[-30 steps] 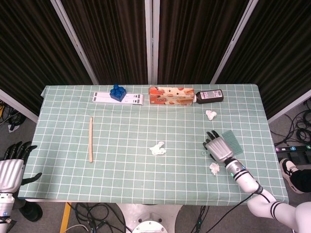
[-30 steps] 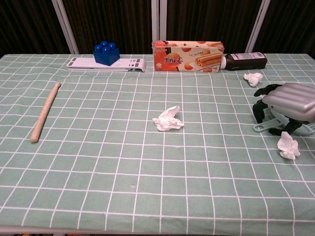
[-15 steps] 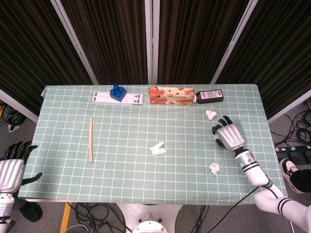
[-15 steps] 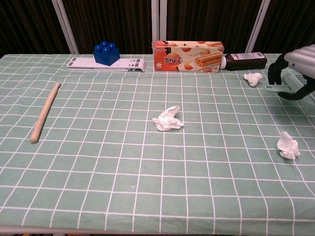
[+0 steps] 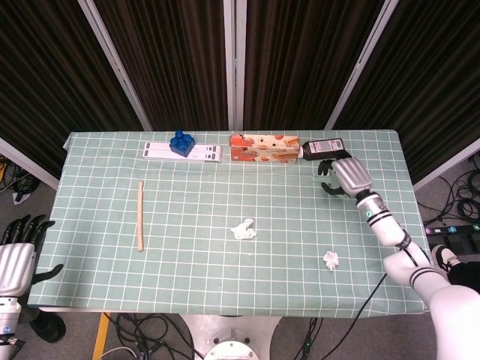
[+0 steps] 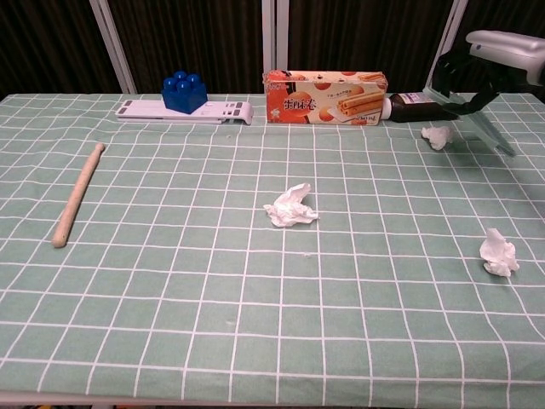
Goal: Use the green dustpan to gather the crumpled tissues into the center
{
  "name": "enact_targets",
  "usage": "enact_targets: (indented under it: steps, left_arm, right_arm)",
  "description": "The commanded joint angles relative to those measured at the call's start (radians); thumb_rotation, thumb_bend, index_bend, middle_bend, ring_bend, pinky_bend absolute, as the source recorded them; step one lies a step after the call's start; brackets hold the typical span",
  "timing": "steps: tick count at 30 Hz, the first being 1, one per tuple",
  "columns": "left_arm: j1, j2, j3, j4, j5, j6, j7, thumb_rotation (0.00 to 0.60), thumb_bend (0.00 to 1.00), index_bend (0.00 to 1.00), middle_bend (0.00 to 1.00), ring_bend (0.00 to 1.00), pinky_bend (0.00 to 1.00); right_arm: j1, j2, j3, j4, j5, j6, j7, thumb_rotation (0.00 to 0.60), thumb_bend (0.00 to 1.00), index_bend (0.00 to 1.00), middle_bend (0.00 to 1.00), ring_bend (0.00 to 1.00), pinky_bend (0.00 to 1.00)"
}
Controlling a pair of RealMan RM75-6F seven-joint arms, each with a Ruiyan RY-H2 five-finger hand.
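Right hand [image 6: 502,53] grips the green plastic dustpan [image 6: 481,119], raised above the far crumpled white tissue [image 6: 438,136]. Left hand [image 5: 16,255] hangs off the table [image 5: 187,277], fingers apart, holding nothing.

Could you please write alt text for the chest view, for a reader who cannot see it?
At the far right, the robot's right hand holds a green dustpan tilted above a crumpled tissue on a green checked tablecloth. Two more tissues lie at the centre and near right; a biscuit box, dark bottle, blue block and wooden stick are also present.
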Motion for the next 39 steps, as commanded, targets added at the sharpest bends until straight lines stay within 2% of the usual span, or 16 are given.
enact_targets:
  steps: [1, 4, 7, 11, 15, 20, 26, 35, 39]
  left_arm:
    - [-0.002, 0.009, -0.004, -0.019, -0.012, -0.004, 0.021, 0.6, 0.0, 0.19, 0.11, 0.06, 0.1]
    - [-0.005, 0.013, -0.007, -0.034, -0.021, -0.009, 0.037, 0.6, 0.0, 0.19, 0.11, 0.06, 0.1]
    - [-0.006, 0.016, -0.008, -0.048, -0.031, -0.013, 0.052, 0.6, 0.0, 0.19, 0.11, 0.06, 0.1]
    - [-0.009, 0.022, -0.009, -0.061, -0.042, -0.02, 0.061, 0.6, 0.0, 0.19, 0.11, 0.06, 0.1]
    - [-0.013, 0.019, -0.01, -0.056, -0.046, -0.027, 0.059, 0.6, 0.0, 0.19, 0.11, 0.06, 0.1]
    - [-0.015, 0.015, -0.007, -0.045, -0.042, -0.032, 0.046, 0.6, 0.0, 0.19, 0.11, 0.06, 0.1]
    - [-0.008, 0.01, -0.002, -0.031, -0.036, -0.024, 0.023, 0.6, 0.0, 0.19, 0.11, 0.06, 0.1]
    - [0.001, 0.006, 0.005, -0.008, -0.022, -0.016, -0.017, 0.6, 0.0, 0.19, 0.11, 0.06, 0.1]
    - [0.003, 0.003, 0.008, 0.009, -0.01, -0.012, -0.041, 0.6, 0.0, 0.19, 0.11, 0.06, 0.1]
  right_arm:
    - [0.094, -0.113, -0.061, 0.161, -0.059, -0.088, 0.199, 0.6, 0.37, 0.64, 0.54, 0.21, 0.16]
    - [0.125, -0.148, -0.093, 0.205, -0.079, -0.127, 0.313, 0.6, 0.37, 0.64, 0.54, 0.23, 0.16]
    - [0.149, -0.17, -0.119, 0.223, -0.101, -0.118, 0.42, 0.6, 0.37, 0.64, 0.54, 0.23, 0.16]
    - [0.166, -0.176, -0.144, 0.214, -0.126, -0.036, 0.555, 0.6, 0.37, 0.64, 0.54, 0.23, 0.16]
    - [0.169, -0.169, -0.17, 0.19, -0.153, 0.052, 0.622, 0.6, 0.37, 0.64, 0.54, 0.23, 0.16]
    - [0.173, -0.161, -0.193, 0.144, -0.178, 0.136, 0.638, 0.6, 0.37, 0.64, 0.54, 0.23, 0.16]
    - [0.18, -0.141, -0.205, 0.04, -0.194, 0.214, 0.648, 0.6, 0.37, 0.64, 0.54, 0.23, 0.16]
    - [0.164, -0.047, -0.186, -0.179, -0.173, 0.296, 0.643, 0.6, 0.37, 0.64, 0.54, 0.23, 0.16]
    - [0.125, 0.035, -0.163, -0.313, -0.134, 0.335, 0.619, 0.6, 0.37, 0.64, 0.54, 0.23, 0.16]
